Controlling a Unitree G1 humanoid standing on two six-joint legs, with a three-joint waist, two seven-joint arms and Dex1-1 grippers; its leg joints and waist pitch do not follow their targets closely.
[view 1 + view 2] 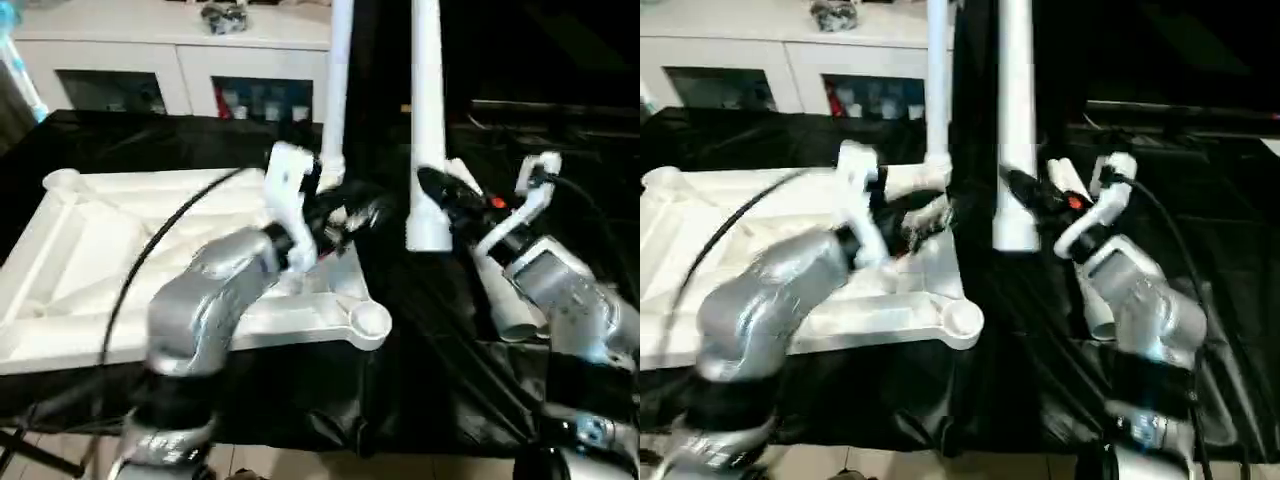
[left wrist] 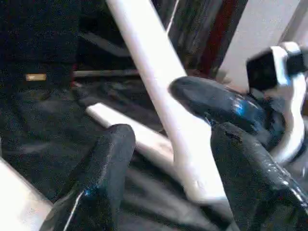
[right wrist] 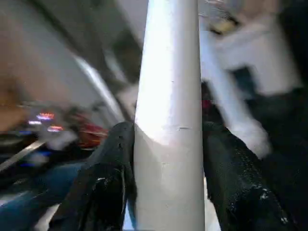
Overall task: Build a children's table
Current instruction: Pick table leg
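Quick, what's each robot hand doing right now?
Left gripper: open, holding nothing.
Right gripper: shut on a white table leg, held upright.

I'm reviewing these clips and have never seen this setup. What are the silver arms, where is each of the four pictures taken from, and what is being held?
This is a humanoid robot building a children's table. Two pictures come from cameras in its head, looking down over its silver forearms; the other two come from a camera on each wrist. On the black-covered table lies the white table top, ribbed underside up, with one leg standing upright at its far corner. The right gripper clamps a second leg, upright and lifted off the cover. The left gripper is open near the standing leg, holding nothing. Another leg lies on the cover.
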